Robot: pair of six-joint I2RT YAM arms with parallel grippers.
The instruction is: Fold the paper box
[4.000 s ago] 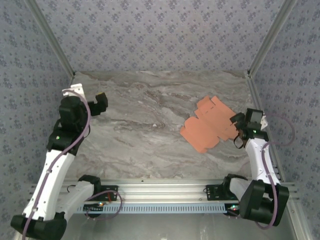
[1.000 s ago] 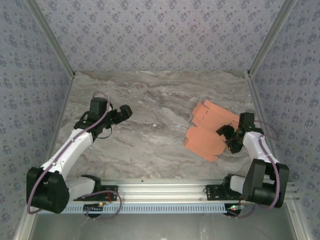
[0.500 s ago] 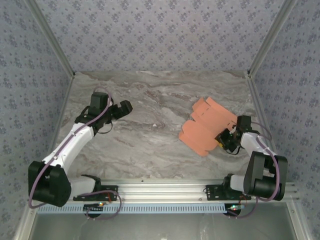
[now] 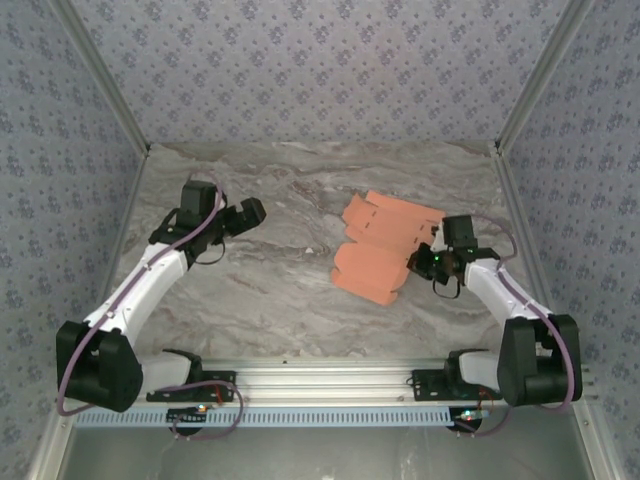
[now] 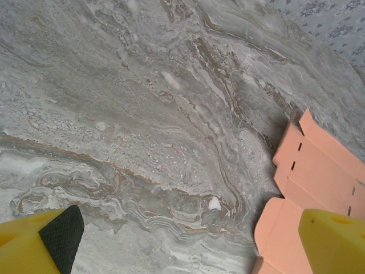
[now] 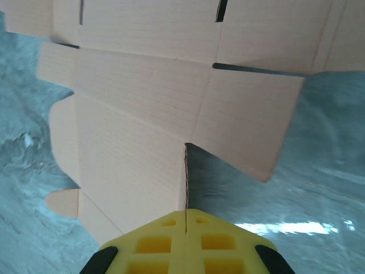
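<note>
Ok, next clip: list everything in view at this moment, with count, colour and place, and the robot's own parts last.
paper box: one, orange-salmon die-cut sheet with flaps, right of centre on the table
table: one, grey marbled, under everything
walls: three, blue-grey patterned, around the table
rail: one, silver, near edge
arms: two, white and black, left and right
left gripper: yellow, open, over table left of centre
right gripper: yellow, shut on the sheet's edge

One paper box [image 4: 375,262], two grippers (left gripper [image 4: 256,212], right gripper [image 4: 420,262]), one marble table [image 4: 270,295]
</note>
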